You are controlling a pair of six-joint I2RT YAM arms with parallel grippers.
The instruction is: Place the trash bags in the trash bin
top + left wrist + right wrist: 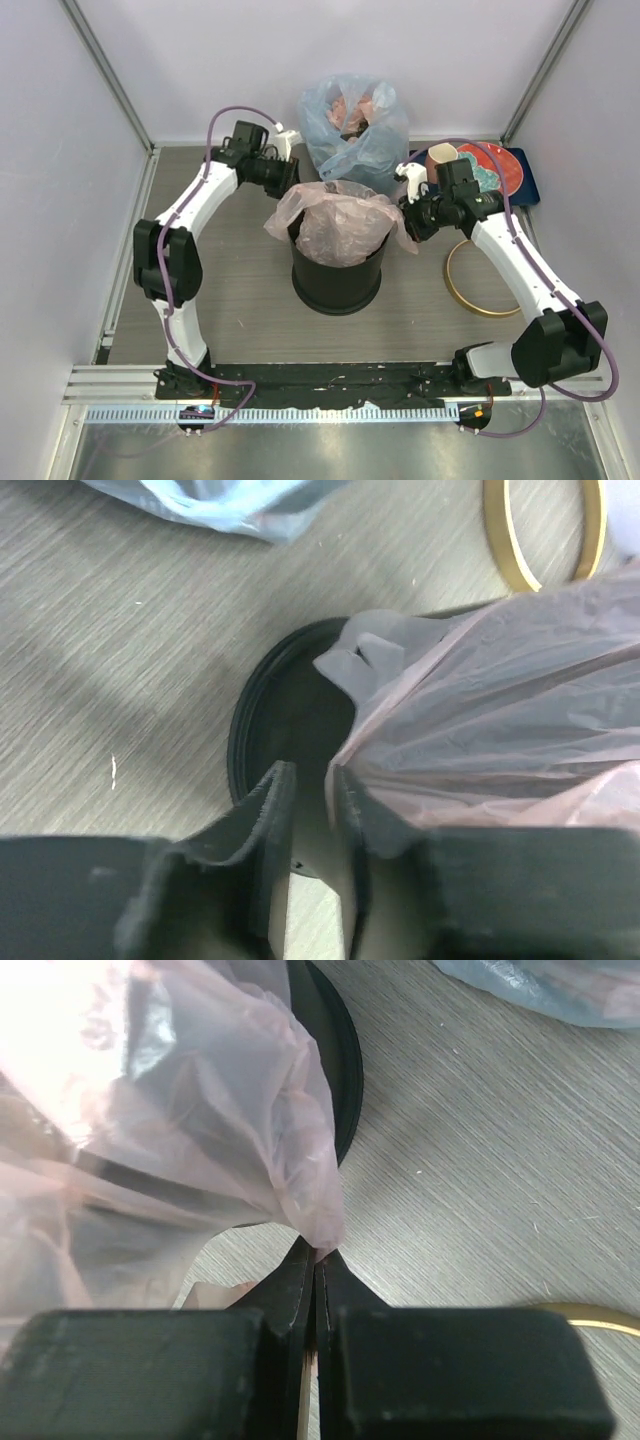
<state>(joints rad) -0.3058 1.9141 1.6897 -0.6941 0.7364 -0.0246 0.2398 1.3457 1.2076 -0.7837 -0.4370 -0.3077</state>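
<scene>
1. Over the mouth of the black trash bin [335,280], standing mid-desk [230,300] between the two arms, the pale-pink trash bag [340,220] is lying draped. Its film is spilling past the rim on both sides while its middle is sitting down inside.
2. Right pincer [318,1252] is gripping a gathered corner of the bag, jaws pressed tight on the film, apparently anchoring that side so the bag is not sliding off the rim.
3. Left pincer [310,780] is hovering at the opposite rim with jaws only narrowly apart. Nothing is showing between them, and the film is lying against the side of one finger [350,820], so it is judged to be seeking a hold.
4. Gold hoop [485,280] is lying flat on the desk beside the right arm, apart from the bin, probably waiting to clamp the bag once seated.
5. Bluish stuffed bag [355,120] is sitting behind the bin, and the dark blue tray [528,185] with its red plate [508,170] is resting at the far right, neither playing any part.
6. Judged from this, the bag is reaching the bin but is only partly pushed in.
</scene>
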